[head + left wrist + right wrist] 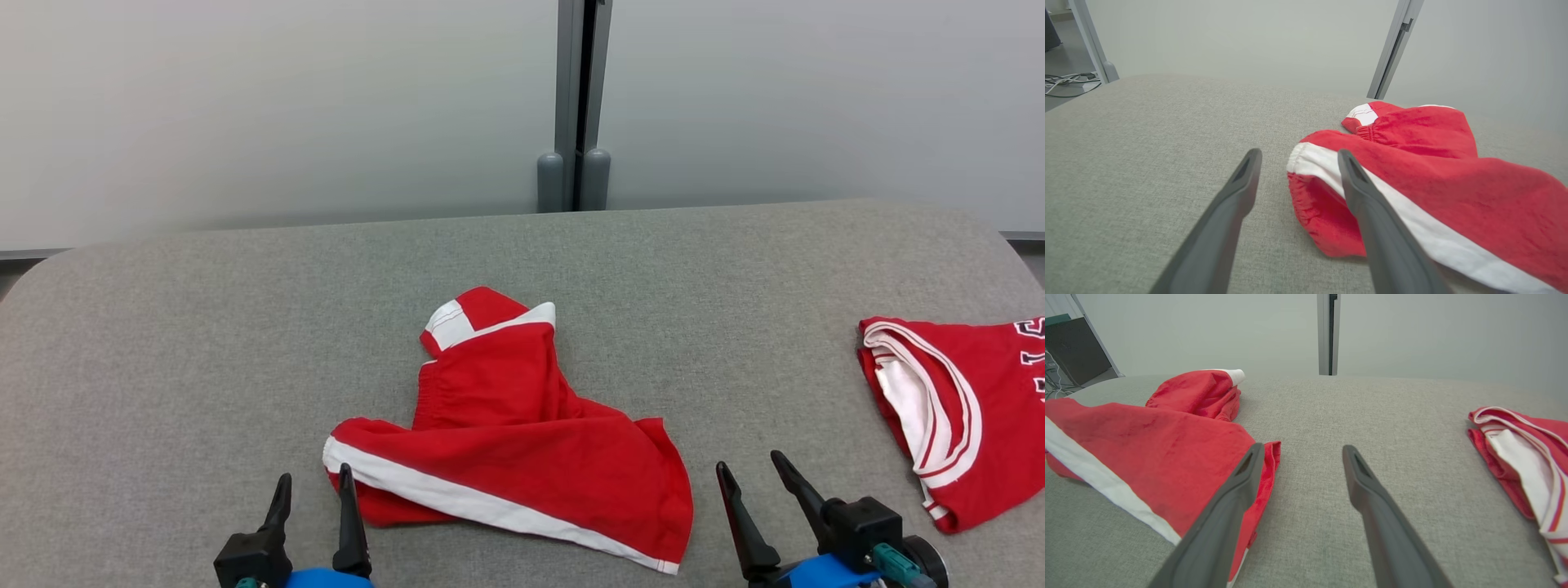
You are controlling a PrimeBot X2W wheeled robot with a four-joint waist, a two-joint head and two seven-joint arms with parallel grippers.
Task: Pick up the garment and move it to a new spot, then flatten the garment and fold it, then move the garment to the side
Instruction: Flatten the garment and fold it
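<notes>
Lying crumpled, the red shorts (506, 416) need flattening. Left end effector (314, 474) and right end effector (749, 460) flank them, spread wide and empty, ready for corners.

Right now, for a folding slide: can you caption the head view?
Crumpled red garment on the grey table, left gripper and right gripper open beside its near corners, red jersey far right.

Head view high, looking down on grey table (163, 327), low close wrist views sharing red garment (1433, 183)
</notes>
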